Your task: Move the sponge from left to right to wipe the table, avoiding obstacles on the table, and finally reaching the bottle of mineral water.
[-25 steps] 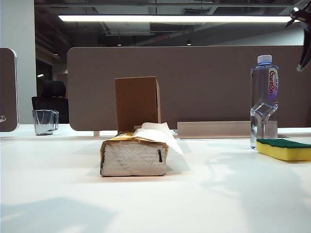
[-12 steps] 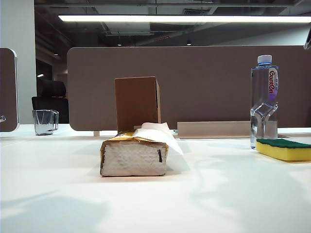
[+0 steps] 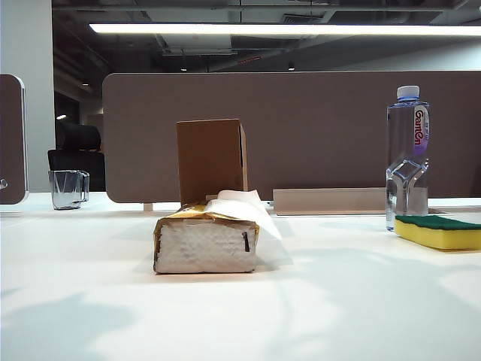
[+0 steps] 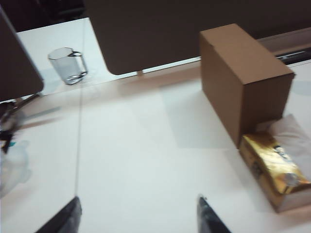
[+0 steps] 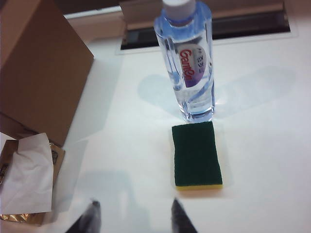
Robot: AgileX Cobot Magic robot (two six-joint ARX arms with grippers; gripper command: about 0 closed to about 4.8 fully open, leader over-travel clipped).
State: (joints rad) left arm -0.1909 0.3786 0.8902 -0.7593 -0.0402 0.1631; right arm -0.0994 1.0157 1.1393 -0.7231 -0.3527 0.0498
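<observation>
The exterior view sits low, almost level with the surface (image 3: 240, 301), facing straight across it toward a partition, close to the tissue pack (image 3: 207, 241). The left wrist view looks obliquely down from above, past the left pincer (image 4: 138, 216), onto the cardboard box (image 4: 243, 80) and a glass mug (image 4: 68, 65). The right wrist view looks down from above the right pincer (image 5: 133, 213) on the sponge (image 5: 196, 154) and bottle (image 5: 187, 63). All three share the box and tissue pack.

Box and tissues block the middle; bare surface either side

The box (image 3: 212, 159) stands just behind the tissues (image 3: 207, 239) mid-surface (image 3: 338, 301); open lanes run left toward the mug (image 3: 68, 188) and right toward the bottle (image 3: 406, 154).
</observation>
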